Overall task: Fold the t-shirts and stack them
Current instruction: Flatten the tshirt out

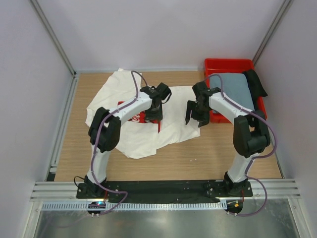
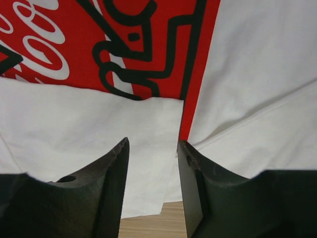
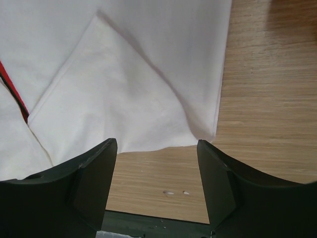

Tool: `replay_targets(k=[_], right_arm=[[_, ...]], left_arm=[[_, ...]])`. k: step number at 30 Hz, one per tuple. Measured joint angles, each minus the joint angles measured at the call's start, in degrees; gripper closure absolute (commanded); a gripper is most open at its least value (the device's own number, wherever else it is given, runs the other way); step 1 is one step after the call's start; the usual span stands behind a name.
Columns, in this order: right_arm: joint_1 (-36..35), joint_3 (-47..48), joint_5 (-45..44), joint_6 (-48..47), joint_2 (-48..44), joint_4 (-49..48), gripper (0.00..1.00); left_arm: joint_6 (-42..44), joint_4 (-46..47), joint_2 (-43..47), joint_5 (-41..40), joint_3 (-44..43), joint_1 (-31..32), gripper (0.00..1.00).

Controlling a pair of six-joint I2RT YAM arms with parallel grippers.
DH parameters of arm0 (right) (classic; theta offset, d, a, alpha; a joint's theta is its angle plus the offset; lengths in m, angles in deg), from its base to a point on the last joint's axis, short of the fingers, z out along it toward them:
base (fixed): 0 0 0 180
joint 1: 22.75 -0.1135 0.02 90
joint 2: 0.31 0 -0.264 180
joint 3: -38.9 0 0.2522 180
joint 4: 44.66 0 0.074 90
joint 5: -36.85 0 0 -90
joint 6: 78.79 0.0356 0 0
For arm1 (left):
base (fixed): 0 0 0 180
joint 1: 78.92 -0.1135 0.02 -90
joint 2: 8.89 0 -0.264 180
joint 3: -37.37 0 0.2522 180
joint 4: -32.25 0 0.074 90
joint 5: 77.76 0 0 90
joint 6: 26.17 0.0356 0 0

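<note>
Top external | left gripper (image 1: 153,117) parted, empty | right gripper (image 1: 194,120) parted, empty | above white t-shirt (image 1: 114,91)

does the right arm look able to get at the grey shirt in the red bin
Probably yes. The grey shirt lies uncovered on top in the red bin, just beside the right gripper, which is open and empty.

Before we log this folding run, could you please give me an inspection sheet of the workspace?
Surface: wooden table, pale grain.
Job's things: white t-shirt spread rumpled, its red print partly folded over; grey-blue t-shirt lying in the red bin.
Clutter: black cloth at the bin's right side.
Grippers: left gripper and right gripper both open, low over the white t-shirt.
Cables: purple cables along both arms.
Surroundings: pale walls, metal frame.
</note>
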State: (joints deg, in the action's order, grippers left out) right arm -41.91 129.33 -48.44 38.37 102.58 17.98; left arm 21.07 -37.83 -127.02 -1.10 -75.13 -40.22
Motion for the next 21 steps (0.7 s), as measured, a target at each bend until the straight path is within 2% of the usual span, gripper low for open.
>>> replay_targets(k=[5,21], right_arm=[[0.44,-1.49,0.94,-0.04,-2.40,-1.07,0.30],[1.29,-1.77,3.02,-0.07,-3.63,-2.62,0.30]], left_arm=[[-1.49,-1.51,-6.45,-1.70,-7.17,1.03,0.59],[-1.90,-4.87,-9.11,-4.26,-6.95,-0.48,0.62]])
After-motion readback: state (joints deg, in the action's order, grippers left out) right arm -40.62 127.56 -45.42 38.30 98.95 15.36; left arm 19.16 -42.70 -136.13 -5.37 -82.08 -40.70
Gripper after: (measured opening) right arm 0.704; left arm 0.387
